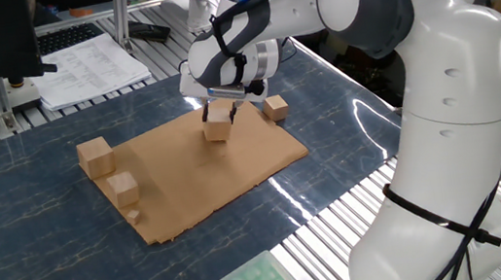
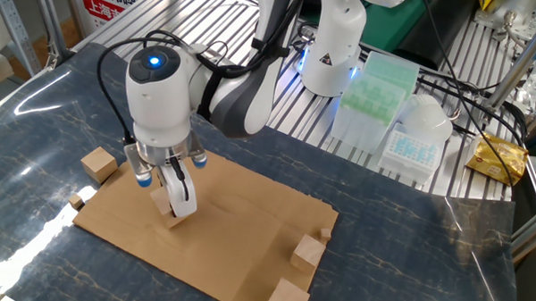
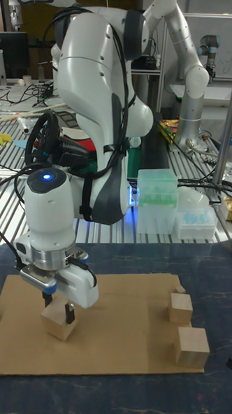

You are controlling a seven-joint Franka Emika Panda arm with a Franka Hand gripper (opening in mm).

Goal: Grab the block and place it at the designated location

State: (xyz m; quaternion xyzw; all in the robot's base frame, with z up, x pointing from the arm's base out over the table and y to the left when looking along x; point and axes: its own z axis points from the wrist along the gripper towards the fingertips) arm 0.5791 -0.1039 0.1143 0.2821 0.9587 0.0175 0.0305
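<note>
The gripper [image 3: 58,307] points straight down over the cardboard sheet [image 1: 198,172], and its two dark fingers [image 3: 69,312] are closed against opposite sides of the block [image 3: 58,323], a plain light-brown wooden cube. In the tall fixed view the block's underside appears to meet the sheet, though whether its weight rests there or it hangs a hair above cannot be told. In one fixed view the block [image 1: 218,129] sits toward the far side of the sheet, and in the other fixed view it is mostly hidden behind the gripper's white body [image 2: 181,196], with only a corner of it [image 2: 160,202] showing. No black dot can be made out on the sheet in any view, so the designated location cannot be pinned down. Further out, a slightly smaller cube [image 1: 276,108] lies on the dark blue marbled tabletop [image 1: 52,266] just off the sheet's far corner, near the gripper. At the opposite end of the sheet stand a large cube [image 1: 96,156] and a smaller cube [image 1: 123,188], with a tiny wooden chip [image 1: 132,215] just beside the latter. Beyond the table edge lies a green tube rack [image 2: 375,87], and the white arm [image 1: 439,84] rises at the side.
</note>
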